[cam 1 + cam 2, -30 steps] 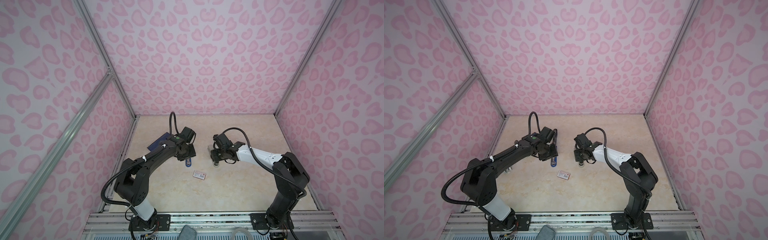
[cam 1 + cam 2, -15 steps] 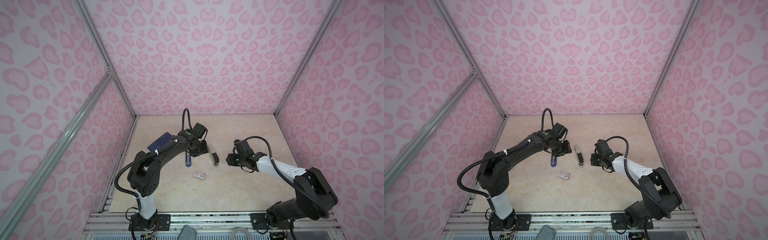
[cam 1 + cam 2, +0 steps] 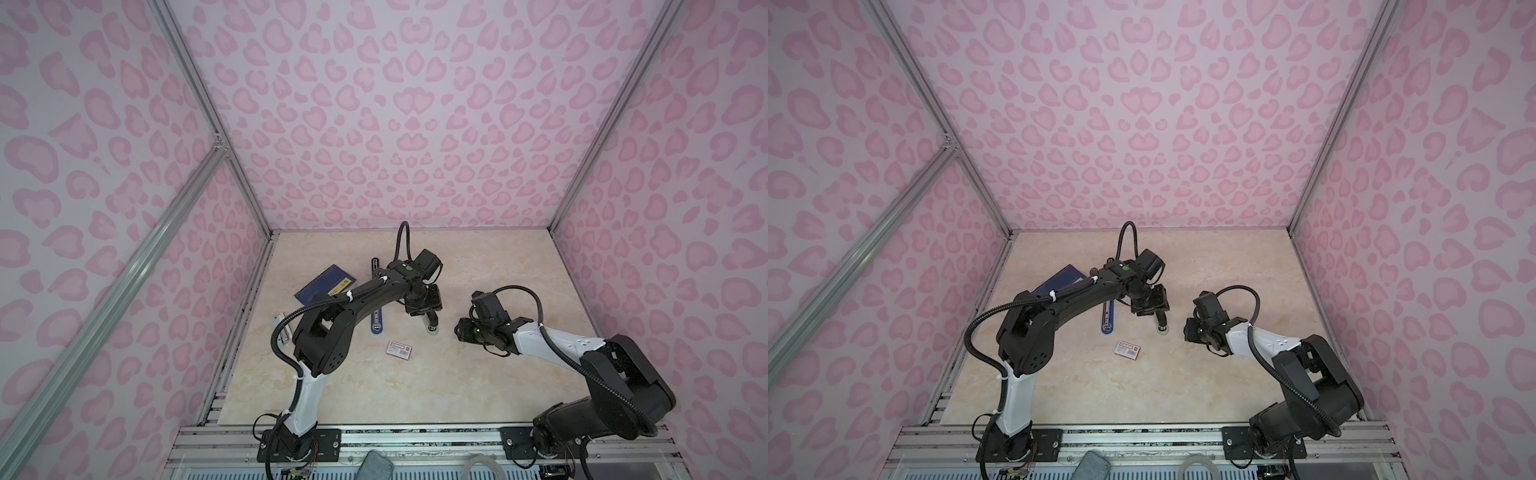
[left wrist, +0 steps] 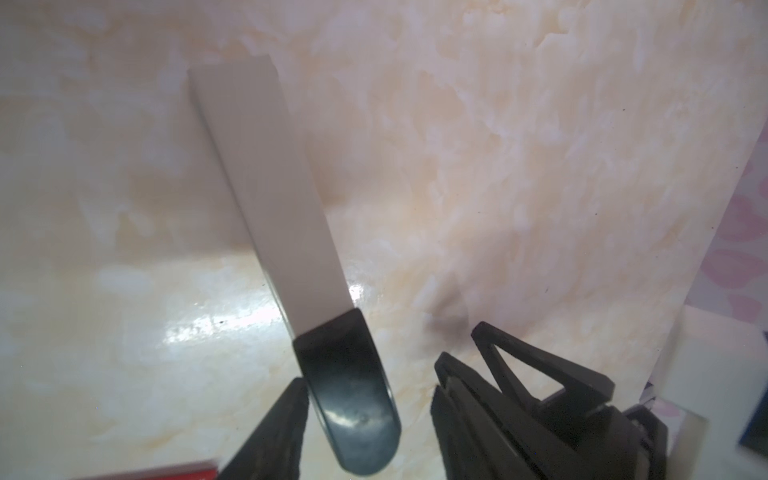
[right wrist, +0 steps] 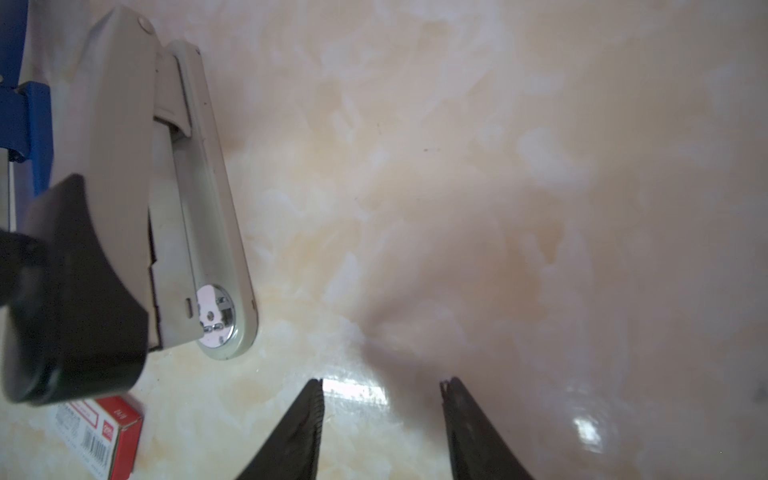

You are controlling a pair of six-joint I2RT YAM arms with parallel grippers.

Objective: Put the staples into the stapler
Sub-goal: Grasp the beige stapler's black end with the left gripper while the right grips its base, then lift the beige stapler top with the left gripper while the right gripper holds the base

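Little of the loading is done, as I judge it. My left gripper (image 4: 374,374) stands about half open over the stapler (image 4: 270,187). The stapler's black front end lies between my jaws, close against one finger (image 4: 286,428), with a clear gap to the other, so I straddle it rather than clamp it. My right gripper (image 5: 382,380) is also parted about halfway and holds nothing. Only bare table (image 3: 478,374) shows between its tips, with the stapler off to one side of them and well clear. From that wrist I see the stapler's grey top arm, its black cap and the round silver anvil on its base. The arm looks only slightly lifted, and I cannot see an opened staple channel. The staples (image 3: 284,330) lie in their small red-and-white box, outside both my jaws. They are out of sight in it, so I cannot count the strips. The white box (image 3: 399,349) with its red label and barcode lies by itself, just short of the stapler's black end. The box still looks closed. What remains, I judge, is swinging the stapler open, fetching a strip from the box, seating it in the channel and closing the top.
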